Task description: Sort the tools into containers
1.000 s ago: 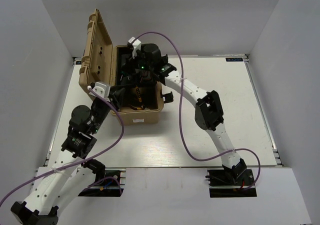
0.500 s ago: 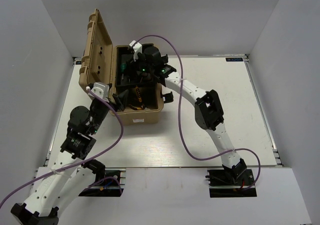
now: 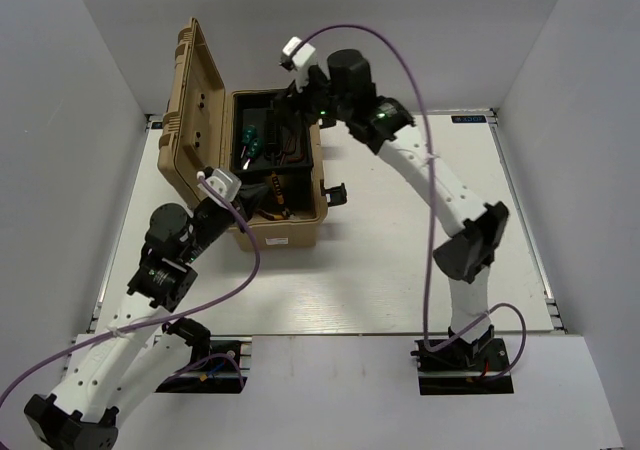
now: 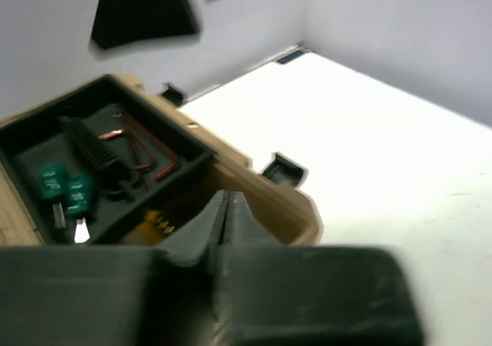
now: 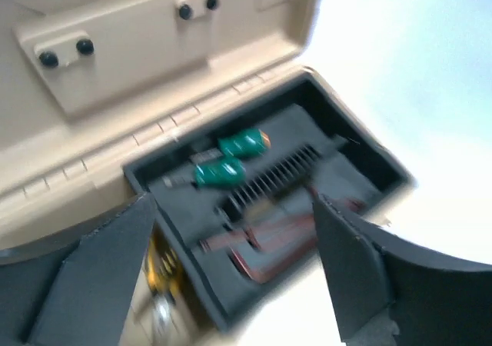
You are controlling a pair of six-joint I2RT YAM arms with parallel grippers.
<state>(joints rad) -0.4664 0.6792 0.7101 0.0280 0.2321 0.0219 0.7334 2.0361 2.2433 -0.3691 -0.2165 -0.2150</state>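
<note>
The tan toolbox (image 3: 282, 235) stands open, its lid (image 3: 195, 90) upright on the left. In its black tray lie two green-handled screwdrivers (image 3: 247, 138) (image 5: 231, 161) (image 4: 65, 192) and dark-red hex keys (image 5: 269, 246) (image 4: 142, 150). Orange-yellow pliers (image 3: 270, 200) (image 4: 154, 223) lie in the compartment below. My left gripper (image 3: 245, 210) (image 4: 223, 196) is shut and empty over the box's near corner. My right gripper (image 3: 298, 110) (image 5: 231, 261) hangs open and empty above the tray's far side.
The box sits at the back left of the white table (image 3: 420, 250), close to the left wall. A black latch (image 3: 337, 192) (image 4: 283, 168) sticks out of the box's right side. Purple cables loop from both arms.
My right gripper has risen up and back out of the box and opened wide. My left gripper has moved a little further over the box and shut.
</note>
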